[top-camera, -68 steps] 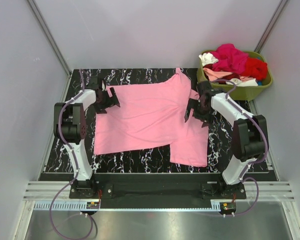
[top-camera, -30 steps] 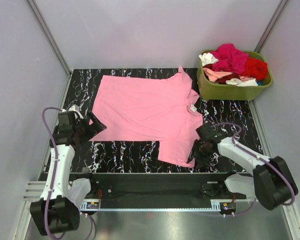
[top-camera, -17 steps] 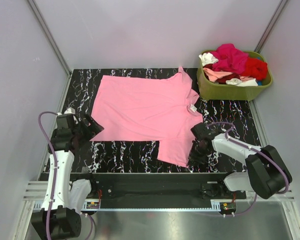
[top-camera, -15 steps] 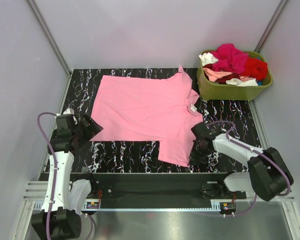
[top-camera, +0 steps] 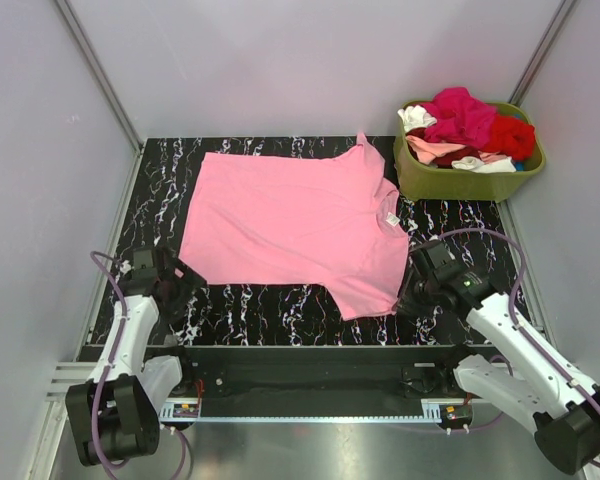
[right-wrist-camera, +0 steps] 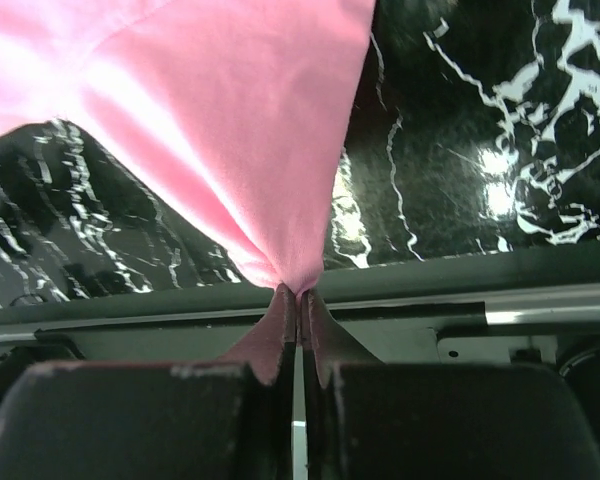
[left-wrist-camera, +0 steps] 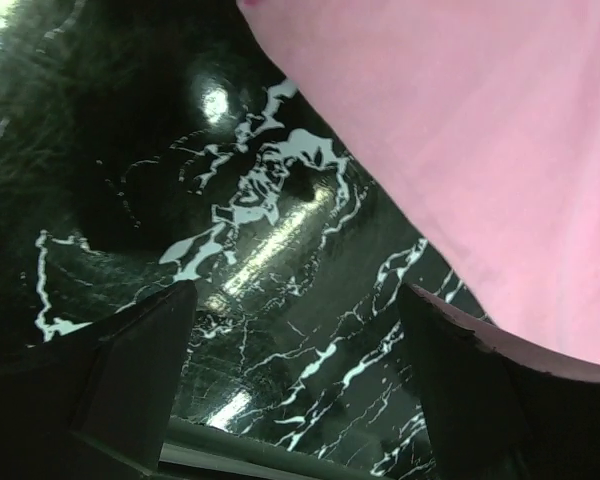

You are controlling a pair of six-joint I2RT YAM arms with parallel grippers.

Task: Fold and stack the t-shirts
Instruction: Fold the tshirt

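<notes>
Since a second ago the right hand (top-camera: pixel 408 297) has lifted the near sleeve a little, and the left hand (top-camera: pixel 183 275) has come back toward its base. The right hand is now clamped on a thin pinch of the sleeve edge of the pink t-shirt (top-camera: pixel 290 215), which lies flat on the bench (top-camera: pixel 280 312) just beyond both hands. The left hand has its fingers apart and holds nothing; the shirt's corner is just ahead of it. I see two risks: such a thin pinch may slip out, or a further pull may drag the whole shirt, because nothing holds the other side.
</notes>
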